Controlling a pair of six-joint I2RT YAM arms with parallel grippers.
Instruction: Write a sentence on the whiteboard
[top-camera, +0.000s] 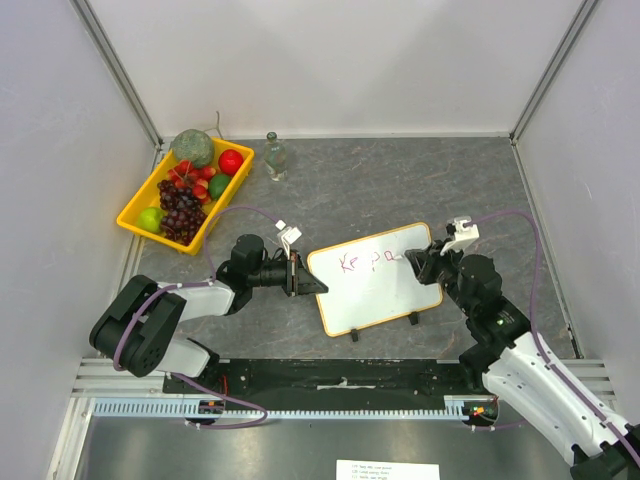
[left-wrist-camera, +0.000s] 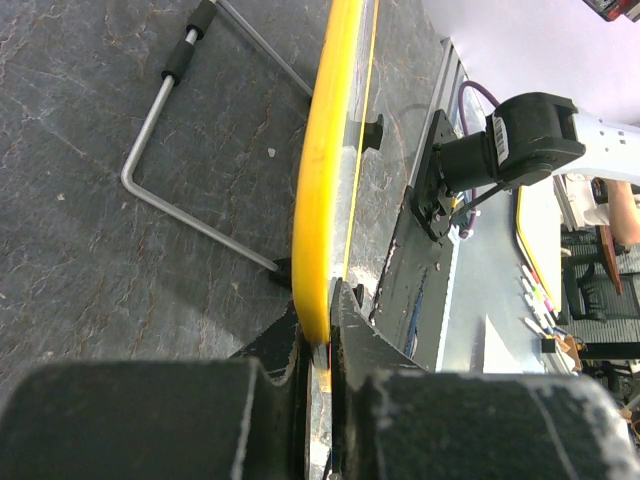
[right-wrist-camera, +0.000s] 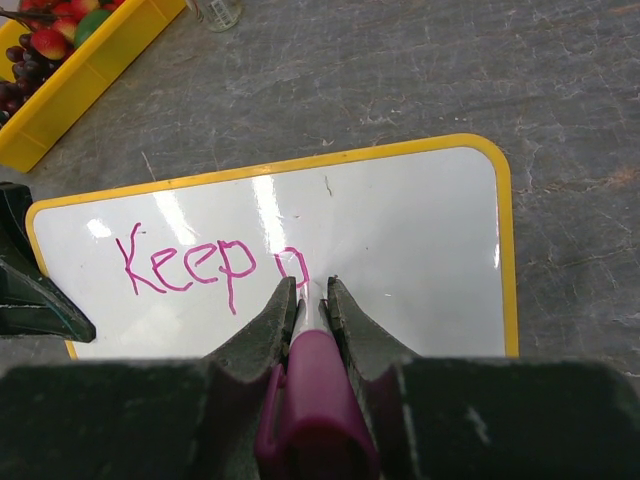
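Whiteboard (top-camera: 375, 278): long axis L–R.
R gripper (right-wrist-camera: 315, 300): clamps pink marker (right-wrist-camera: 315, 400), tip just right of "Keep o" (right-wrist-camera: 205, 262).
L gripper (left-wrist-camera: 320, 332): pinches board's left edge.

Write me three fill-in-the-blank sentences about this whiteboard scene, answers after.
1. The finished word on the whiteboard reads ____.
2. The right gripper is shut on the pink marker, the left gripper on the whiteboard's ____ frame.
3. The yellow fruit tray stands in the far ____ corner of the table.
Answers: Keep; yellow; left.
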